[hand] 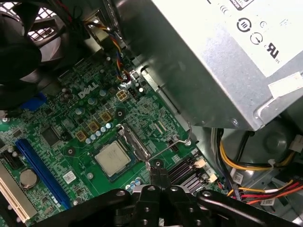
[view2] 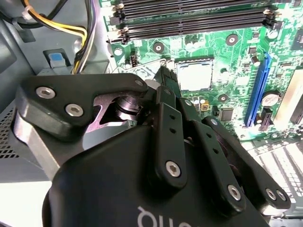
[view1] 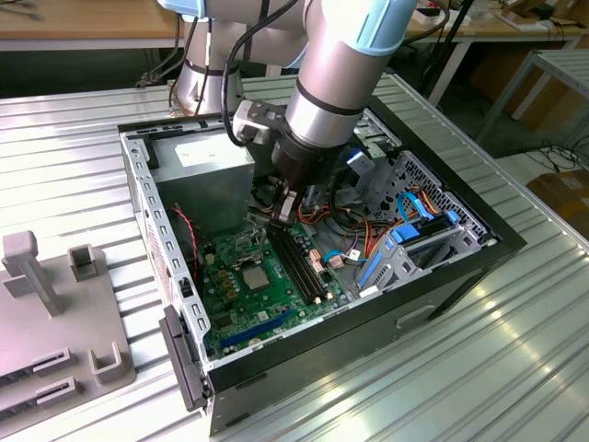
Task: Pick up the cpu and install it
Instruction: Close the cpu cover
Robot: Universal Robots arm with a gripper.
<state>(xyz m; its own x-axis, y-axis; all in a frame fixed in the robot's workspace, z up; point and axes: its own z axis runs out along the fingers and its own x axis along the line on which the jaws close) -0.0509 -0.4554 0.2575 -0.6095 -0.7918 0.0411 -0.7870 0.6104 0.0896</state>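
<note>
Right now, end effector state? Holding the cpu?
End effector: fingers shut together, nothing between them. The cpu sits in the socket on the motherboard, close beside the fingertips.

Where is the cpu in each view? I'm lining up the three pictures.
Exterior view: the cpu sits in its socket mid-board, below the tool.
First wrist view: cpu, just beyond the fingertips.
Second wrist view: cpu.
Shared landmark: the blue slot.

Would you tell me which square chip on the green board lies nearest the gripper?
The pale silvery cpu in its socket, close by the gripper; the dark soldered chip sits farther off.
</note>
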